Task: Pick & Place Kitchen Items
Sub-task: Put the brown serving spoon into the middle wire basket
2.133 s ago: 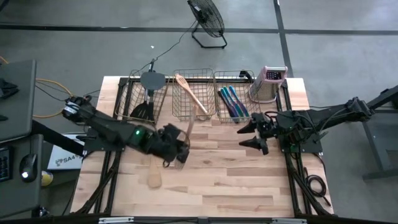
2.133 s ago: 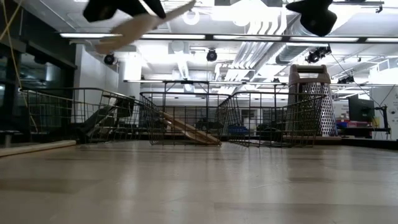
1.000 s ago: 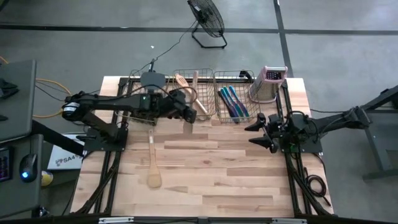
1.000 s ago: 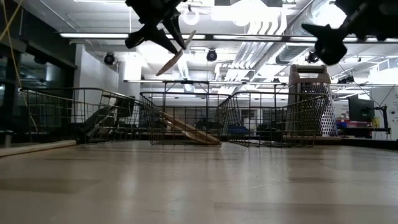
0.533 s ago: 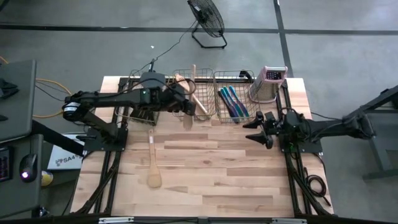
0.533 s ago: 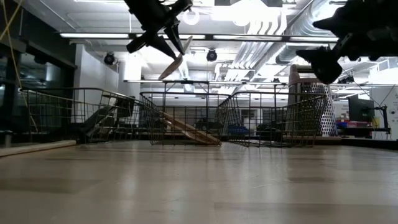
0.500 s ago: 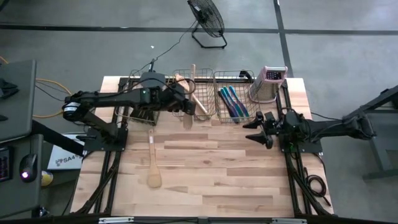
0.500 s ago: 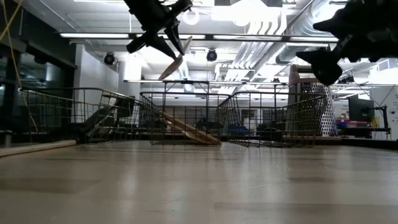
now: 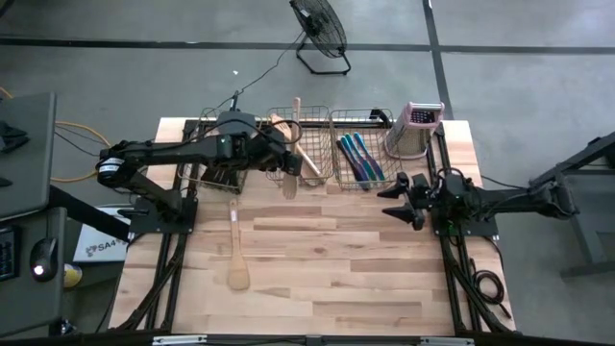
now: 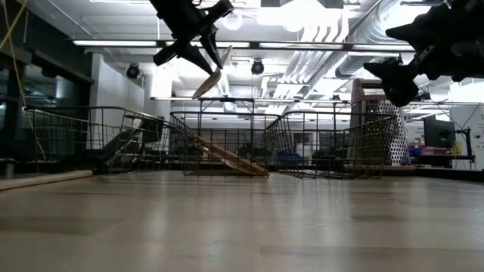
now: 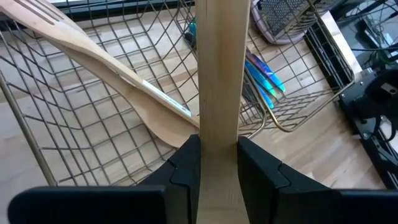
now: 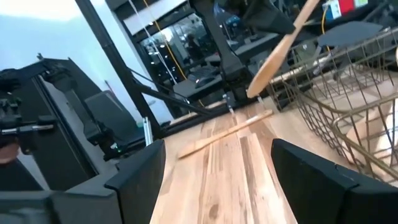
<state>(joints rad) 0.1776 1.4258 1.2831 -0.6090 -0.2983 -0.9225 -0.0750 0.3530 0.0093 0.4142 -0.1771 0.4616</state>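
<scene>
left gripper is raised over the near edge of the middle wire basket, its fingers clamped on the flat handle of a pale wooden utensil. the utensil is held clear of the table, running from the far side of the basket across to its near rim, with its broad end just past that rim on the near side; in the low view it hangs tilted above the basket tops.

a second wooden spoon lies slanted inside the middle basket. a third wooden spoon lies flat on the table, nearer and to the left, its handle end just in front of the left basket.

left basket holds a dark spatula. right basket holds slim blue and teal pieces. a metal box grater stands upright just right of it.

right gripper hovers above the table near the right basket, jaws spread wide, holding nothing.
</scene>
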